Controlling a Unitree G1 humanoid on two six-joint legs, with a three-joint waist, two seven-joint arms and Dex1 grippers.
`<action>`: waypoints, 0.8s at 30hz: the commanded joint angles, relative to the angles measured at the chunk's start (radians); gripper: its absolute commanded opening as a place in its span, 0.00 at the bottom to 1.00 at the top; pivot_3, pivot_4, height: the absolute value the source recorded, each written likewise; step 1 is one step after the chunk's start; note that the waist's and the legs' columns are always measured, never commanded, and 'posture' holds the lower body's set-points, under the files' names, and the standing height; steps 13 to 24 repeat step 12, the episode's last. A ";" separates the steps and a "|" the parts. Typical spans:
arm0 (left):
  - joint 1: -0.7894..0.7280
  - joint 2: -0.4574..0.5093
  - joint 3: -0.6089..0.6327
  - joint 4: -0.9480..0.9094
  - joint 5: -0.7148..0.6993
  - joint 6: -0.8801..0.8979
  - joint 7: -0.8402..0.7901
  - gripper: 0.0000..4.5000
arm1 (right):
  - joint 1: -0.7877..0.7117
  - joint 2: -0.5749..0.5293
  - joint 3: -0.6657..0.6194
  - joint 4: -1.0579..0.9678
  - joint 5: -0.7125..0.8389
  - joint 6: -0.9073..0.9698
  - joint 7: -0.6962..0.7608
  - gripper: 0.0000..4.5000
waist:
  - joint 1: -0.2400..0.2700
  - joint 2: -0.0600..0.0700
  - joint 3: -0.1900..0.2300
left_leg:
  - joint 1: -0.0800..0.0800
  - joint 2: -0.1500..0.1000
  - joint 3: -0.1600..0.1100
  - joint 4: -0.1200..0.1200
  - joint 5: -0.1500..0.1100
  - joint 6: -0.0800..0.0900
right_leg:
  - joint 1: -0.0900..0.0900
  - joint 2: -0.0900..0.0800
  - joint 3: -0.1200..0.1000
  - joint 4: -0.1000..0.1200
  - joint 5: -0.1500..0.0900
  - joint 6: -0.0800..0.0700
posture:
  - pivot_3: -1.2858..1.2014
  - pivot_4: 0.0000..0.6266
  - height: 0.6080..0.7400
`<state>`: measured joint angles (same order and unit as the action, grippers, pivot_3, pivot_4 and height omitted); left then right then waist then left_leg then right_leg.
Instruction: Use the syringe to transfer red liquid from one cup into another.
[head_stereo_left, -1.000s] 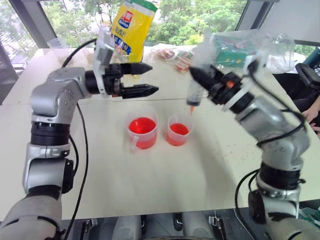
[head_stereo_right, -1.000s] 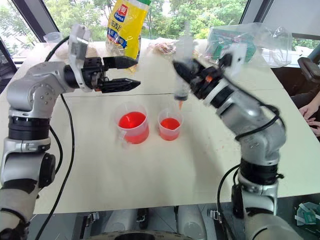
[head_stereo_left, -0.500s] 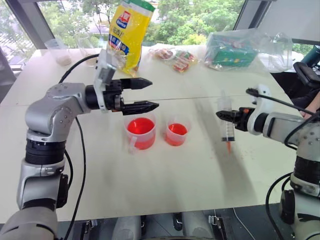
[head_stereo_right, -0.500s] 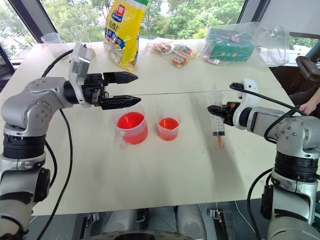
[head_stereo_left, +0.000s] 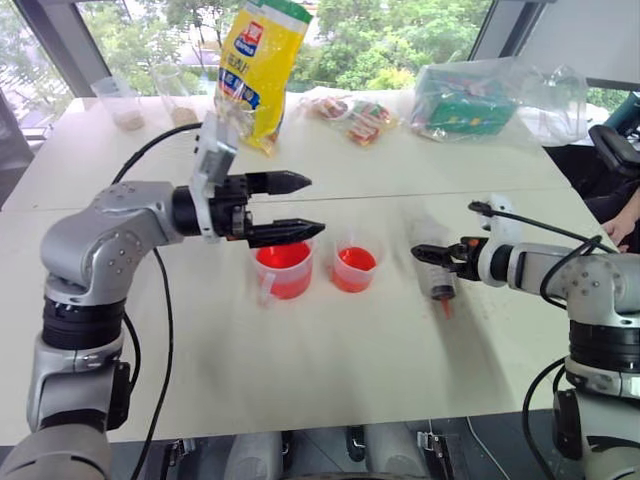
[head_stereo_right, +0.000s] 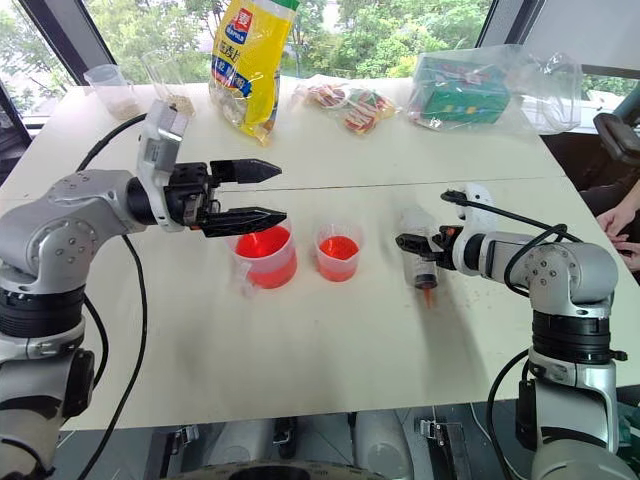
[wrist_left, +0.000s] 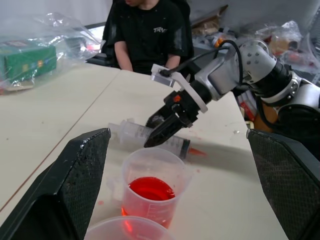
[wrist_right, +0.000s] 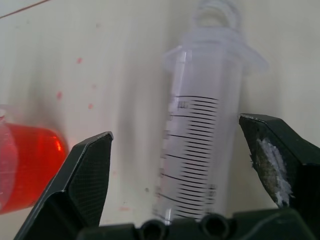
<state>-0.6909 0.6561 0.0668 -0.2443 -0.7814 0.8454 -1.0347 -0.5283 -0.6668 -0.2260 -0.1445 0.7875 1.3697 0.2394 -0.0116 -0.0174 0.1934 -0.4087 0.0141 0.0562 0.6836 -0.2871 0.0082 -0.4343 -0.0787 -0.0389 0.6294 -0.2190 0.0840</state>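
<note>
Right jaws (head_stereo_right: 408, 243) are apart with the syringe (head_stereo_right: 420, 271) loose between them on the counter (head_stereo_right: 300, 340); I'd back straight out. Left jaws (head_stereo_right: 268, 193) gape too.

Both arms are showing smooth silver-grey shells broken by black ribbed joint bands, and each is ending in a black claw, the left claw (head_stereo_left: 300, 206) and the right claw (head_stereo_right: 409, 246), with tapered, finely textured fingers (wrist_left: 75, 180). A white plastic bracket is sitting at each wrist, and the right wrist is showing a small orange-red mark. Thin black cables are looping loosely along the outside of both arms.
</note>
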 joint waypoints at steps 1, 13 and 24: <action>0.013 0.030 0.033 -0.038 -0.017 -0.002 0.005 1.00 | -0.023 -0.078 -0.052 -0.153 0.056 0.009 0.083 0.99 | 0.000 0.000 0.000 | 0.000 0.000 0.000 0.000 0.000 0.000 | 0.000 0.000 0.000 0.000 0.000 0.000 | 0.52 0.24 1.00; 0.103 0.123 0.047 -0.117 -0.055 0.017 0.009 1.00 | 0.210 -0.416 -0.240 -0.457 0.213 -0.123 0.510 0.99 | 0.004 -0.001 0.000 | 0.000 0.000 -0.001 0.000 0.000 0.000 | 0.003 0.000 -0.001 -0.005 -0.001 0.000 | 0.52 0.24 1.00; 0.103 0.123 0.047 -0.117 -0.055 0.017 0.009 1.00 | 0.210 -0.416 -0.240 -0.457 0.213 -0.123 0.510 0.99 | 0.004 -0.001 0.000 | 0.000 0.000 -0.001 0.000 0.000 0.000 | 0.003 0.000 -0.001 -0.005 -0.001 0.000 | 0.52 0.24 1.00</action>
